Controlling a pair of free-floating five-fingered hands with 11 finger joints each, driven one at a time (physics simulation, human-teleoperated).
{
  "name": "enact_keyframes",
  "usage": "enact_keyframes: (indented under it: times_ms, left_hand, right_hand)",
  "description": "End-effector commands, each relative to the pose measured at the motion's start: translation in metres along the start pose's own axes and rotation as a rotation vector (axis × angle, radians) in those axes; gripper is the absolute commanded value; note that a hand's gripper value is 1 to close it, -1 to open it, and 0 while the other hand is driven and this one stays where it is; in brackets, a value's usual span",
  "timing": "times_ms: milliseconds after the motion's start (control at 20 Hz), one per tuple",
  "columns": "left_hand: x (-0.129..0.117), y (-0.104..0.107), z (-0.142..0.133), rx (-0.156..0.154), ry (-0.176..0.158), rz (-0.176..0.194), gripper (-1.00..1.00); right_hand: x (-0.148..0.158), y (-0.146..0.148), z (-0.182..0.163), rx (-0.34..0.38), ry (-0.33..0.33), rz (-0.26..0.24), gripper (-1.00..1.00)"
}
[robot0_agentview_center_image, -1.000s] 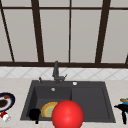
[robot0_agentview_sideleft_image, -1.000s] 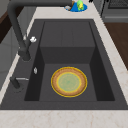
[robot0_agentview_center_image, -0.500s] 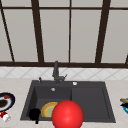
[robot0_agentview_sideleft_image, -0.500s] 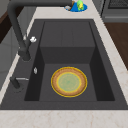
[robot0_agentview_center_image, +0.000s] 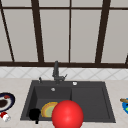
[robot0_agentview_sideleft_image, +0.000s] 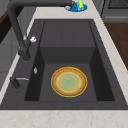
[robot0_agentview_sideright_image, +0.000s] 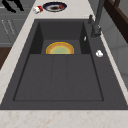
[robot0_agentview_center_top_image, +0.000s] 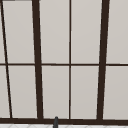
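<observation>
Sink station, seen from the front and from both sides. My left hand (robot0_agentview_center_image: 34, 114) hung at the near left corner of the sink (robot0_agentview_center_image: 90, 100), held nothing, and was well away from the round plate (robot0_agentview_center_image: 48, 110); how far it stood open could not be told. The plate lay flat on the floor of the deeper left basin, yellow-rimmed with a brown band and a pale green middle, apart from the basin walls. I judged it stiff, smooth, probably slippery and breakable, moderately light, and best taken by the rim, since lying flat it offered no other purchase. The basin contained the plate and nothing else; the shallow draining side was bare. On the surface to the left stood a dark dish (robot0_agentview_center_image: 6, 101) holding something dark and a red piece, with a small red-and-white thing (robot0_agentview_center_image: 5, 116) just beside it. At the far right, a blue dish (robot0_agentview_center_image: 125, 105) carried green and orange pieces. A red ball (robot0_agentview_center_image: 67, 115) overlapped the sink's near rim; what bore it could not be told.
</observation>
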Motion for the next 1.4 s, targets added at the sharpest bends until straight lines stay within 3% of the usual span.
enact_keyframes:
  times_ms: [0, 150, 450, 750, 1000, 1250, 1300, 1350]
  left_hand:
    - [0.0, 0.0, 0.0, 0.0, 0.0, 0.0, 0.0]
    - [0.0, 0.0, 0.0, 0.0, 0.0, 0.0, 0.0]
    - [0.0, 0.0, 0.0, 0.0, 0.0, 0.0, 0.0]
    - [0.0, 0.0, 0.0, 0.0, 0.0, 0.0, 0.0]
    - [0.0, 0.0, 0.0, 0.0, 0.0, 0.0, 0.0]
    - [0.0, 0.0, 0.0, 0.0, 0.0, 0.0, 0.0]
    - [0.0, 0.0, 0.0, 0.0, 0.0, 0.0, 0.0]
    - [0.0, 0.0, 0.0, 0.0, 0.0, 0.0, 0.0]
  right_hand:
    - [-0.009, -0.006, -0.016, 0.002, 0.032, 0.042, -1.0]
    - [-0.02, 0.0, -0.034, -0.003, 0.033, 0.028, -1.0]
    - [-0.032, 0.006, -0.068, 0.086, 0.069, 0.052, -1.0]
    - [-0.056, 0.012, -0.096, 0.18, 0.047, 0.01, -1.0]
    - [-0.073, 0.005, -0.126, 0.109, -0.018, -0.002, -1.0]
    - [-0.081, 0.005, -0.15, 0.107, -0.033, -0.021, -1.0]
    - [-0.079, 0.004, -0.151, 0.101, -0.036, -0.023, 1.0]
    - [-0.075, 0.002, -0.149, 0.07, -0.038, 0.006, 1.0]
